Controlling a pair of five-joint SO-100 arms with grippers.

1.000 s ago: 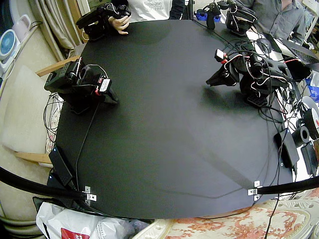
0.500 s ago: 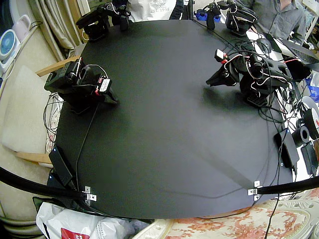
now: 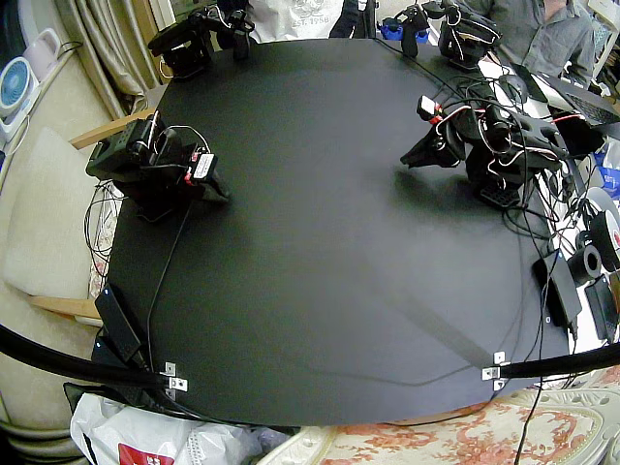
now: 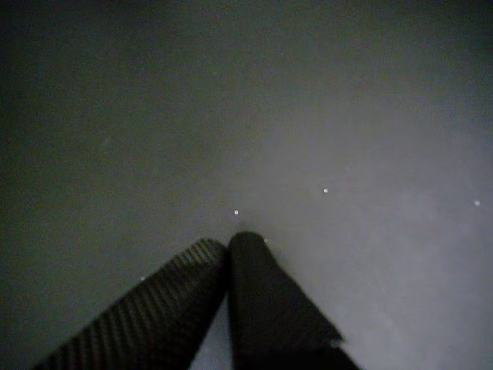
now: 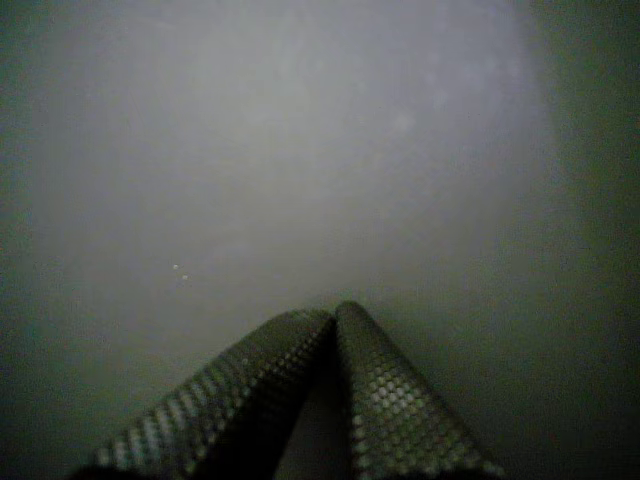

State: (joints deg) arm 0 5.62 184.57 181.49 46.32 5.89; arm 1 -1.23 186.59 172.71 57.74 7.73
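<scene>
Both black arms rest folded on the black table [image 3: 320, 252]. My right gripper [image 3: 219, 194] lies low near the table's edge, jaws together with nothing in them. My left gripper [image 3: 411, 158] points toward the table's middle, also shut and empty. In a wrist view the gripper [image 4: 229, 240] shows two dark fingers pressed tip to tip over bare tabletop. In another wrist view the gripper [image 5: 333, 311] shows two textured fingers likewise closed over the bare surface. No loose object lies near either gripper.
Cables and electronics [image 3: 581, 262] crowd the table's edge beside the right arm. A power brick [image 3: 116, 322] lies near the front corner by the right arm. People sit behind the far edge, one in a grey shirt [image 3: 542, 34]. A fan [image 3: 14, 85] stands off the table.
A person's hand at the far edge of the table has withdrawn. Neither robot arm has moved.
</scene>
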